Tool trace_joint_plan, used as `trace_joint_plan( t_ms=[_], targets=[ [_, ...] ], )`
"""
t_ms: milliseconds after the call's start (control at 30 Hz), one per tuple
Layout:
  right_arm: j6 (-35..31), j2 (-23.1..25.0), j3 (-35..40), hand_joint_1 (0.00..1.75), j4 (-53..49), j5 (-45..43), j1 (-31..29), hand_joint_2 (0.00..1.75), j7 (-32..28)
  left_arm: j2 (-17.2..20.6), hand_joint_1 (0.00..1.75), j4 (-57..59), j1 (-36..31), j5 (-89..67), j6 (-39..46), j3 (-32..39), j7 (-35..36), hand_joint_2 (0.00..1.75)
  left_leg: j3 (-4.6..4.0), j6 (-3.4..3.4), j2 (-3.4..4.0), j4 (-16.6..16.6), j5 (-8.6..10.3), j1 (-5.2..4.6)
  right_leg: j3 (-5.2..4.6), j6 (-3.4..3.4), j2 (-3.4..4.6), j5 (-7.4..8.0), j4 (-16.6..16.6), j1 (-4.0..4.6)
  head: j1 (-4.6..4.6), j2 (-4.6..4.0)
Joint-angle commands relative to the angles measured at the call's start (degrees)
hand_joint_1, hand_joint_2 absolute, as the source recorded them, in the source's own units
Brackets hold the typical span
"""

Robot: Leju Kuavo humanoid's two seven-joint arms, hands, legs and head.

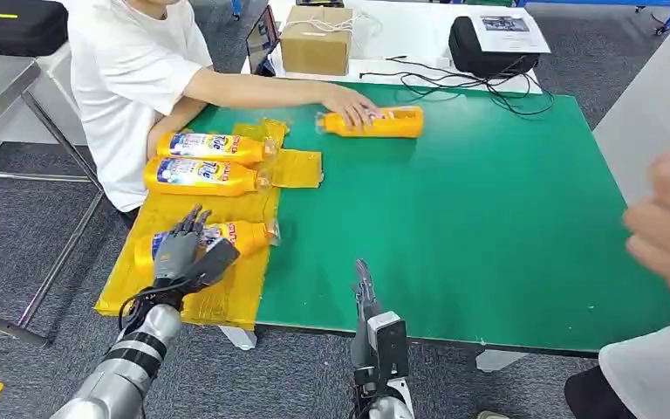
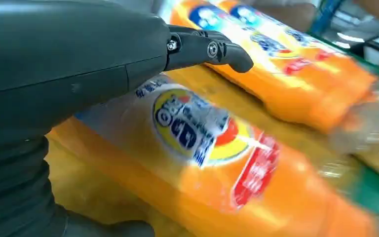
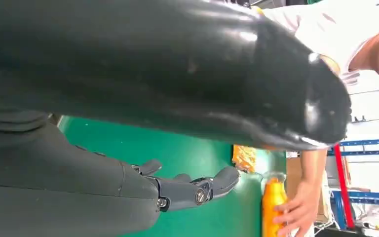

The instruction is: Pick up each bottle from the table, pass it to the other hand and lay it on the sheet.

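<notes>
L hand fingers spread over near bottle on sheet, likely releasing | R hand empty, fingers apart, waiting | person's hand sets next bottle

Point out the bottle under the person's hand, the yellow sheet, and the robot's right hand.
Bottle under the person's hand (image 1: 393, 123), head view, on its orange body.
Yellow sheet (image 1: 227, 292), head view, on its bare near corner.
Right hand (image 1: 365, 292), head view, on its dark fingers.

- Three bottles lie on the sheet at the table's left edge: far bottle, middle bottle, near bottle.
- The left hand rests over the near bottle.
- A fourth bottle lies further back on the table, under a person's hand.
</notes>
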Motion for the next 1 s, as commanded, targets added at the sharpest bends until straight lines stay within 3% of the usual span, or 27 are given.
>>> trace_joint_plan(
  t_ms=[33,133,367,467,600,633,733,1000],
  targets=[
    [0.3,1.5,-1.7,0.0,4.4,0.0,-0.4,0.0,-0.2,0.1,0.0,-13.0,5.0,10.7,-3.3,-2.1,-2.0,1.75,0.19,-0.14,0.1,0.0,-0.13,0.14,0.17,-0.15,0.26,-0.04,-0.1,0.12,-0.02,0.0],
    [-3.1,1.2,-1.3,0.0,3.4,1.2,0.9,0.0,-1.3,-1.8,0.0,-24.0,9.3,18.6,-2.0,-2.5,-5.2,1.75,0.14,-0.14,0.13,0.1,-0.18,0.17,0.11,-0.15,0.27,-0.08,0.0,0.16,-0.02,0.0],
    [-3.2,1.1,-1.2,0.0,3.1,1.2,0.9,0.0,-1.3,-1.6,0.0,-24.9,9.8,18.8,-1.9,-3.0,-4.6,1.75,-0.04,-0.09,0.11,0.0,-0.1,0.09,-0.1,-0.1,0.15,-0.06,0.0,0.08,0.0,0.0],
    [-8.1,0.6,-0.3,0.0,0.5,4.8,1.3,0.0,-4.4,-4.8,0.0,-31.3,11.3,37.8,-8.9,-0.9,-11.5,1.75,-0.1,-0.13,0.08,0.0,-0.12,0.11,-0.15,-0.12,0.14,-0.06,0.0,0.11,0.0,0.0],
    [-16.0,-2.4,4.3,0.0,-3.7,15.3,1.5,0.0,-4.4,-5.0,0.0,-39.4,12.2,45.7,-8.1,-6.1,-8.5,1.75,-0.25,-0.12,-0.04,0.2,-0.18,0.15,-0.26,-0.11,0.03,-0.13,0.1,0.16,-0.02,0.0],
    [-21.0,-3.5,6.6,0.0,-2.6,22.2,0.8,1.75,-4.4,-5.0,0.0,-40.7,11.5,47.4,-7.6,-7.4,-9.9,1.75,-0.14,-0.14,-0.09,0.2,-0.26,0.18,-0.13,-0.13,0.03,-0.21,0.1,0.17,0.02,0.0],
    [-23.2,-0.5,-4.7,0.0,-3.2,45.8,4.1,1.75,-4.4,-6.6,0.0,-45.2,13.0,54.6,-8.1,-7.9,-10.5,1.75,-0.11,-0.14,-0.09,0.1,-0.21,0.18,-0.07,-0.14,0.02,-0.17,0.0,0.17,-0.02,0.0],
    [-23.2,-0.9,-4.7,0.0,-3.1,45.4,3.9,1.75,-4.4,-6.2,0.0,-47.0,14.5,54.5,-7.4,-8.8,-10.4,1.75,-0.23,-0.07,0.1,0.0,-0.11,0.05,-0.29,-0.07,0.12,-0.03,0.0,0.06,-0.02,0.0]
  ],
)
